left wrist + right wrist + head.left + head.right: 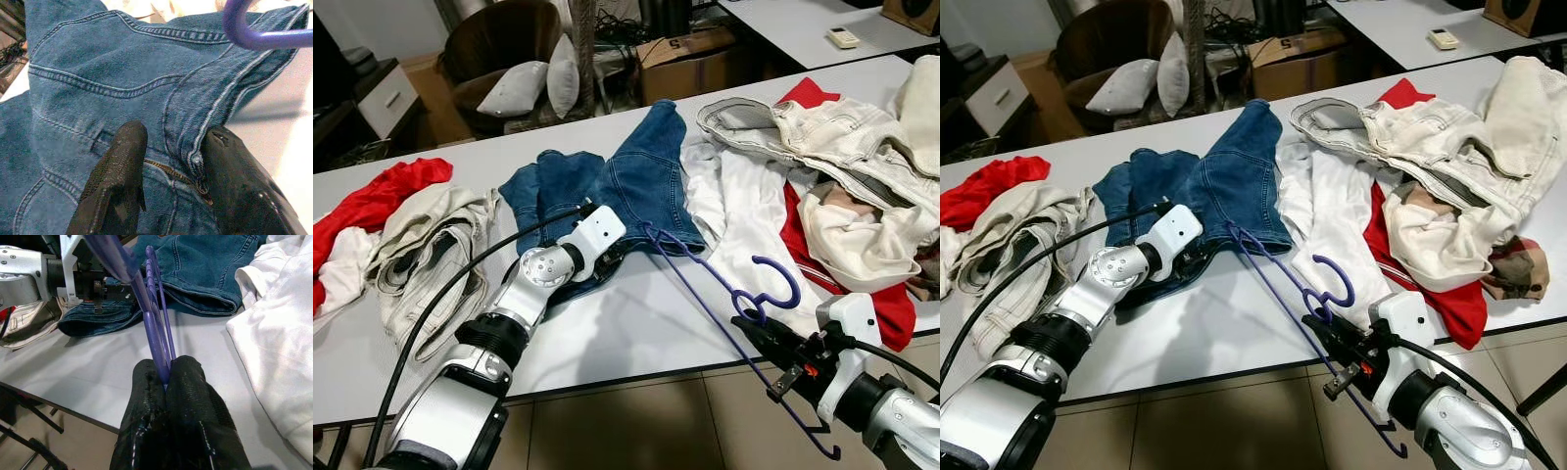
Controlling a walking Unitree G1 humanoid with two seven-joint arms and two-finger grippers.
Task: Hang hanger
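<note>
Hanger (pixel 724 294): purple, near right, far end over the jeans.
Right gripper (pixel 166 377): clamped on it.
Left gripper (pixel 168 161): fingers spread, pressed on jeans (pixel 626 181), mid table (pixel 636 333).

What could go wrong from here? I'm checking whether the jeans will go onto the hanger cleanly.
The right tool pinches the purple hanger near its hook, so the long frame could twist or slip as its far end pushes into the blue jeans. The left tool straddles only a seam edge at the waistband; the denim could slide out, or the jeans drag along the white table.
</note>
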